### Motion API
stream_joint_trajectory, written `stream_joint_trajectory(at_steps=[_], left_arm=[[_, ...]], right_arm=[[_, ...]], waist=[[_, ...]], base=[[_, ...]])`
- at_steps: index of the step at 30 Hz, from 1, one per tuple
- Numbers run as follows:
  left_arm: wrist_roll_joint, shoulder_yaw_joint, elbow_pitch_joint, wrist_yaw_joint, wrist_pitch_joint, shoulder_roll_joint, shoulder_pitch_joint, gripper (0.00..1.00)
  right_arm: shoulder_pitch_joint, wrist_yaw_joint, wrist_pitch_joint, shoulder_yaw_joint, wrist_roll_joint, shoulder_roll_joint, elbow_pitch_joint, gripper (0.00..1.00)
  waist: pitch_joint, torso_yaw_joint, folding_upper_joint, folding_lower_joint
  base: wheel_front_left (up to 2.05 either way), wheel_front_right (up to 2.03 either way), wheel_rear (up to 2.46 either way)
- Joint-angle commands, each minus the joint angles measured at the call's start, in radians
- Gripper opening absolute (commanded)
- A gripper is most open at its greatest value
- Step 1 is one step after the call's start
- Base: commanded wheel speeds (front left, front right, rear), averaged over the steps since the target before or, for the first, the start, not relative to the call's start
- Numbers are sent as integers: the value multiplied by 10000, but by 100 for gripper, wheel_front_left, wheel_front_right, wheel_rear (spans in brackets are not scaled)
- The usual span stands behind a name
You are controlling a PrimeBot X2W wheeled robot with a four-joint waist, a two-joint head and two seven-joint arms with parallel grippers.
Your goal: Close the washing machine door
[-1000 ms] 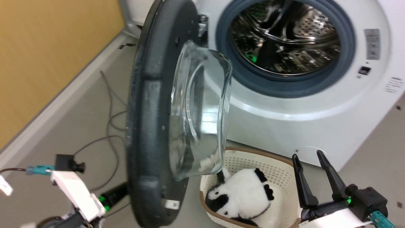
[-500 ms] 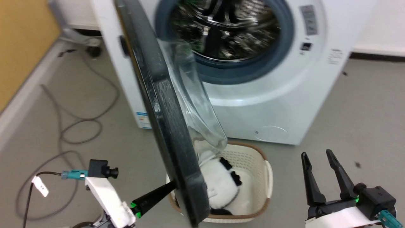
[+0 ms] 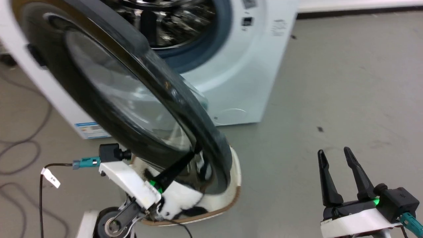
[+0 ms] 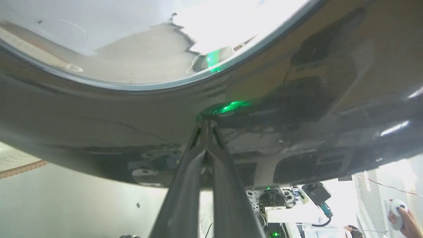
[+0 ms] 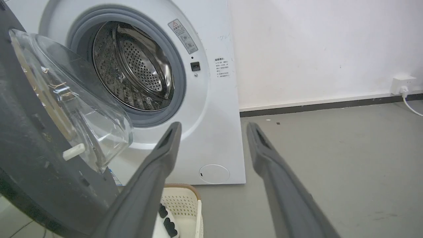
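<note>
The washer (image 3: 244,76) gapes, its door (image 3: 109,86) swung half open over a basket (image 3: 233,191). The left gripper (image 3: 192,154) — clenched on nothing — presses its tips to the door's glossy outside; the right gripper (image 3: 333,151) sits spread wide, well apart.

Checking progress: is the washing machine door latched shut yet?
No, the washing machine door stands ajar, leaving the steel drum exposed.

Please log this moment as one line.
left gripper: shut, tips on round glossy black door | door: half-open | right gripper: open, free
</note>
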Motion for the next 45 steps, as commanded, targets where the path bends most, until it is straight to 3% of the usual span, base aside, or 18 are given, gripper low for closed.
stream_joint_trajectory(at_steps=[1,13,15,23,29,32,37,42,43,44,45], left_arm=[[-19,-45,197,-44,-302,-55,-242,0],[621,-422,1860,-45,-3103,-90,-2048,0],[657,-614,2393,-45,-3697,-93,-2514,0],[347,-1405,2428,-45,-4092,225,-2225,0],[728,-2560,1610,-45,-4185,1081,-1447,0],[1635,-3503,1223,-46,-4540,2051,-994,0],[3177,-4539,949,-46,-6141,3389,-513,0],[4598,-4364,1206,150,-8342,4036,-97,0],[4972,-4040,1198,513,-8820,3999,139,6],[4972,-4040,1198,513,-8820,3999,139,6],[5144,-3846,1160,705,-8936,3938,275,43]], right_arm=[[-112,8,-44,21,80,21,-47,100],[-249,8,-44,79,411,22,-80,100],[-217,8,-44,61,436,22,-85,100],[-171,8,-44,-21,409,22,-31,100],[-40,8,-44,-85,300,22,17,100],[48,8,-44,-125,205,22,56,100],[174,8,-44,-158,96,22,80,100],[304,8,-44,-34,45,22,-57,100],[380,8,-44,33,48,22,-152,100],[380,8,-44,33,48,22,-152,100],[424,8,-44,66,45,22,-182,100]], waist=[[317,-576,0,-1],[737,-1670,0,-1],[732,-1703,0,-1],[345,-1173,0,-1],[-102,-594,0,-1],[-365,-230,0,-1],[-711,337,0,-1],[-973,758,0,-1],[-1062,914,0,-1],[-1062,914,0,-1],[-1110,996,0,-1]], base=[[0,0,0],[0,0,0],[0,0,0],[0,0,0],[0,0,0],[0,0,0],[0,0,0],[0,0,0],[0,0,0],[0,0,0],[0,0,0]])
